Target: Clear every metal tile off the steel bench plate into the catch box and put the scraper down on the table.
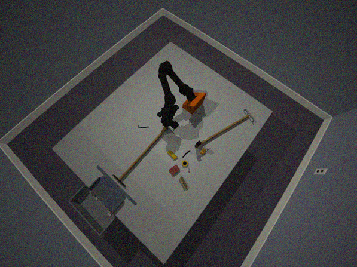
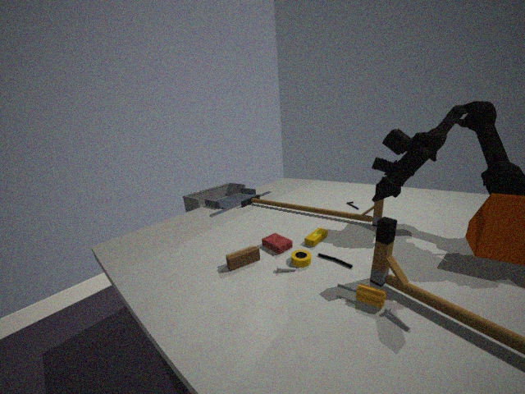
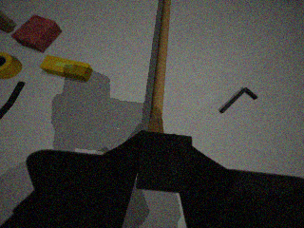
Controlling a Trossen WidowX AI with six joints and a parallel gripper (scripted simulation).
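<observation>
Wooden scraper clenched in the black gripper (brands, labels: none legible).

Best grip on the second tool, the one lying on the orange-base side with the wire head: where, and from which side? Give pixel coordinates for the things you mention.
I'd take the upright post (image 2: 381,258) of the second tool, near its black cap (image 1: 198,143) (image 2: 385,230), coming down from above. It stands up from the table at the shaft's end, braced by a slanted strut, so the fingers should close on its sides, clear of the strut.

Matt wood-look scraper handle
</observation>
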